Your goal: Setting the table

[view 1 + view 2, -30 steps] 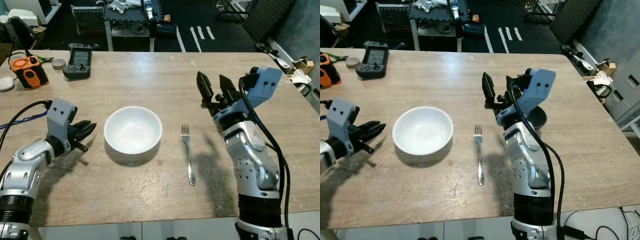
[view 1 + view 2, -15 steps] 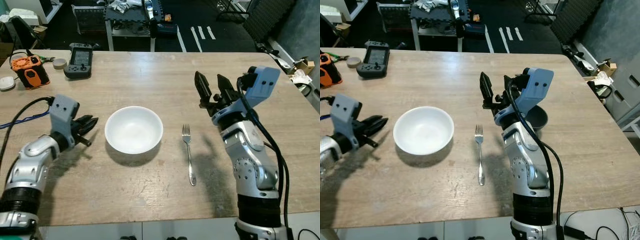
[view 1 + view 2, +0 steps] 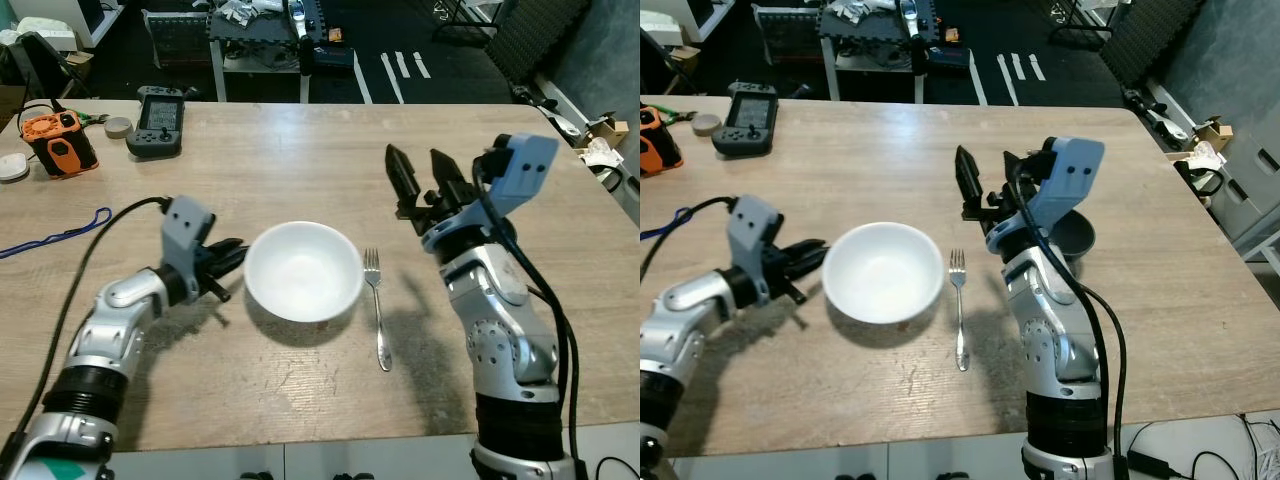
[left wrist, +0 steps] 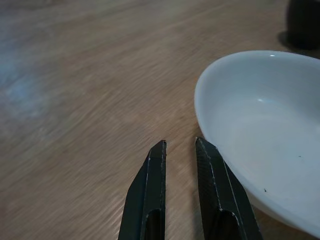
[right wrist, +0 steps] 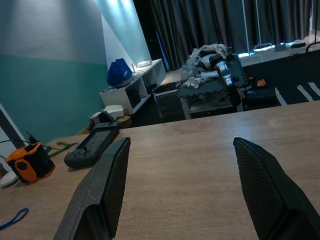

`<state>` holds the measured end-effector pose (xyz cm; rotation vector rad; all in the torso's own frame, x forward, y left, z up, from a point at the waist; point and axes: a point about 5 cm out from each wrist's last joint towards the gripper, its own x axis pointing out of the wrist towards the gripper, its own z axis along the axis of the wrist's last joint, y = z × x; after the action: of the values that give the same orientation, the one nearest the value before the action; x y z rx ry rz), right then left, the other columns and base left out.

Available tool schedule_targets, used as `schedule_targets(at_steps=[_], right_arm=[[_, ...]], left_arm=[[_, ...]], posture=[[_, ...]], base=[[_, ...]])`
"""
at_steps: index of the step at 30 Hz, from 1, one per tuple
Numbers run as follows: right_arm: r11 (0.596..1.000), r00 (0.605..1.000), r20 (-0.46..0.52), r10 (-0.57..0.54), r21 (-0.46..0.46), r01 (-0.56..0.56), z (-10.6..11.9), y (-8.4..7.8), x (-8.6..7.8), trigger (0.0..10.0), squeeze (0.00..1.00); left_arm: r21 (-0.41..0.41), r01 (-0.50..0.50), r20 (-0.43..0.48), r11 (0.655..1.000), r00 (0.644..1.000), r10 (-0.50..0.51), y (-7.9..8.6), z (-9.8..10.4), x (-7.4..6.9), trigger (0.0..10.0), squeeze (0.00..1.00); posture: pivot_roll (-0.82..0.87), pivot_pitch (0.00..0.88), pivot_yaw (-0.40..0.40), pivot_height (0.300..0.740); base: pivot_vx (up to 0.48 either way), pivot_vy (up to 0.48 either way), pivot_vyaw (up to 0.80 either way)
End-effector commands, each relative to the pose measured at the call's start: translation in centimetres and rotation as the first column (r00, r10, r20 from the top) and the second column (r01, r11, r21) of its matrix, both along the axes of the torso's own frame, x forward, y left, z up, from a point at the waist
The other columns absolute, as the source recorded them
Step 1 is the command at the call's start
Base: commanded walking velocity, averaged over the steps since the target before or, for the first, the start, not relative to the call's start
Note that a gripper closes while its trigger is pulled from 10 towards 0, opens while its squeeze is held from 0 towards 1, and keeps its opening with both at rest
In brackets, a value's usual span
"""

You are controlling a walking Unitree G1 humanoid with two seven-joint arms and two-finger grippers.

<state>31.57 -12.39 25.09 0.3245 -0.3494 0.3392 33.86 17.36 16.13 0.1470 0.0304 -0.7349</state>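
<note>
With our left gripper (image 3: 232, 262) nearly closed, holding nothing, pressed against the bowl (image 3: 303, 270) that sits just left of the fork (image 3: 378, 310), and our right gripper (image 3: 420, 180) spread wide above, we risk shoving bowl into fork.

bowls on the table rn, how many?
1: a white bowl at centre, left of the fork, touching the left gripper; there's also a dark cup partly hidden behind the right arm.

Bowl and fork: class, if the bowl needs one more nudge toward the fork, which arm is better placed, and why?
Left, probably. The left claw sits low on the table, nearly shut, its fingertips at the bowl rim on the side away from the fork. The right claw is raised, open, above the table.
</note>
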Motion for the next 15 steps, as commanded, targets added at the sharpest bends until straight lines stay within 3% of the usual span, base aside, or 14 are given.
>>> schedule_targets(at_steps=[1, 9, 12, 15], right_arm=[[1.0, 1.0, -0.011, 0.003, 0.004, -0.002, -0.3, -0.2, -0.3, 10.0, 0.0], [1.0, 0.999, -0.026, -0.023, -0.005, 0.023, -0.7, -0.7, -0.1, 10.0, 0.0], [0.998, 0.998, -0.028, -0.056, -0.006, 0.056, -0.9, -1.4, 0.1, 10.0, 0.0], [0.997, 0.997, -0.027, -0.079, -0.003, 0.079, -0.9, -1.9, 0.1, 10.0, 0.0]], left_arm=[[0.013, 0.012, -0.024, 1.0, 1.0, -0.012, 0.0, -0.7, -0.6, 10.0, 0.0], [0.018, -0.062, 0.011, 0.998, 0.998, 0.061, 2.1, 0.0, -2.3, 10.0, 0.0], [0.038, -0.136, 0.051, 0.99, 0.99, 0.134, 4.3, 1.2, -4.1, 10.0, 0.0], [0.043, -0.158, 0.071, 0.987, 0.985, 0.155, 5.0, 2.1, -5.3, 10.0, 0.0]], posture=[[0.0, 0.11, 0.037, 0.74], [0.01, 0.111, 0.039, 0.74], [0.01, 0.107, 0.042, 0.74], [0.02, 0.105, 0.042, 0.74]], base=[[0.0, 0.0, 0.0], [0.0, 0.0, 0.0], [0.0, 0.0, 0.0], [0.0, 0.0, 0.0]])
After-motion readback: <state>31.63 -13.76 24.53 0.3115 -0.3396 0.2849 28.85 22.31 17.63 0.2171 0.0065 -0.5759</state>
